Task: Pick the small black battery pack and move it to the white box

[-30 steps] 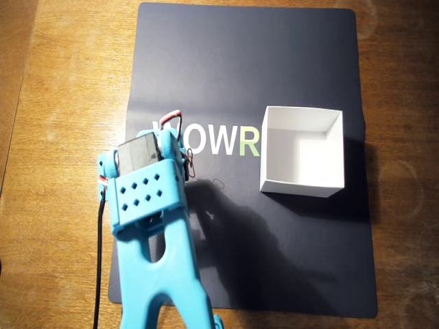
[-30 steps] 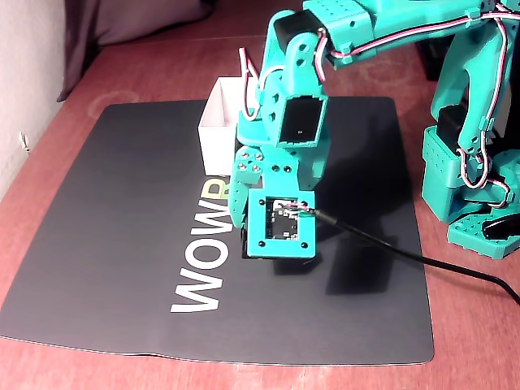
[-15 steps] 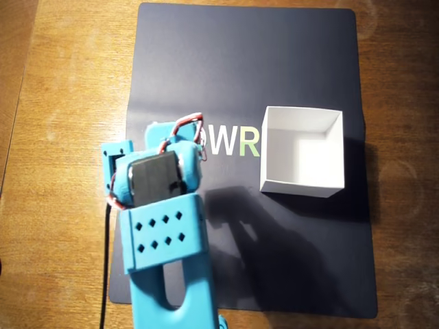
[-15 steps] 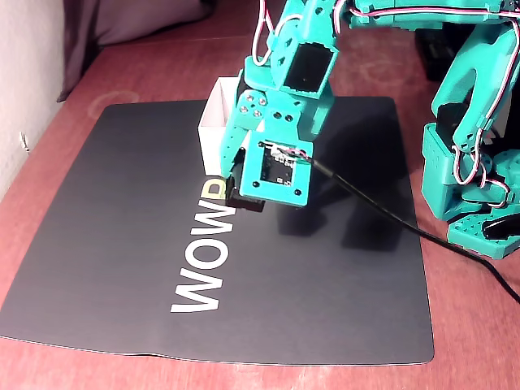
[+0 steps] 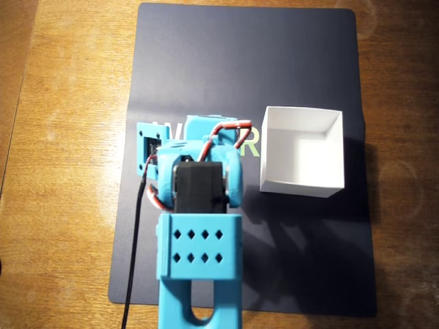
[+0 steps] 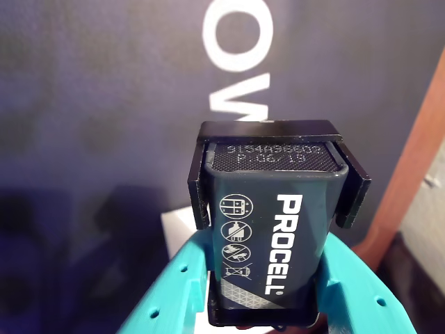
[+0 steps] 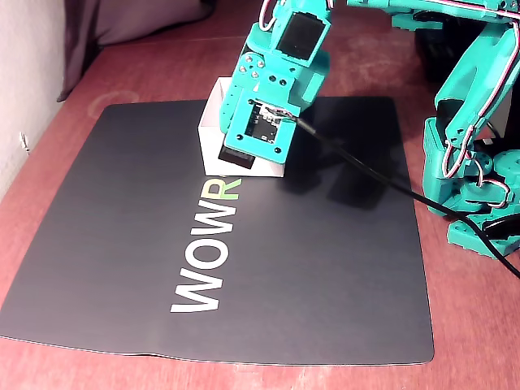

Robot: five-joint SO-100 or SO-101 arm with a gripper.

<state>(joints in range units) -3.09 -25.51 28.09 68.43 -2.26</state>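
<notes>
Lifted and carried toward the white box (image 5: 302,151) since a second ago, small black battery pack (image 6: 268,236) clamped in the pincer (image 6: 268,306), held above the dark mat (image 7: 122,244) just beside the box's wall, wooden bench (image 5: 68,103) underneath.

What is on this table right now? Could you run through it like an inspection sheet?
Surface: wooden table under a dark mat lettered WOWR.
Job's things: battery held in the air; white box empty, on the mat.
Clutter: nothing seen.
Gripper: gripper shut on the battery.
Cables: black cable from the wrist; red and white servo wires.
Surroundings: arm base; grey cloth at the far edge.
</notes>
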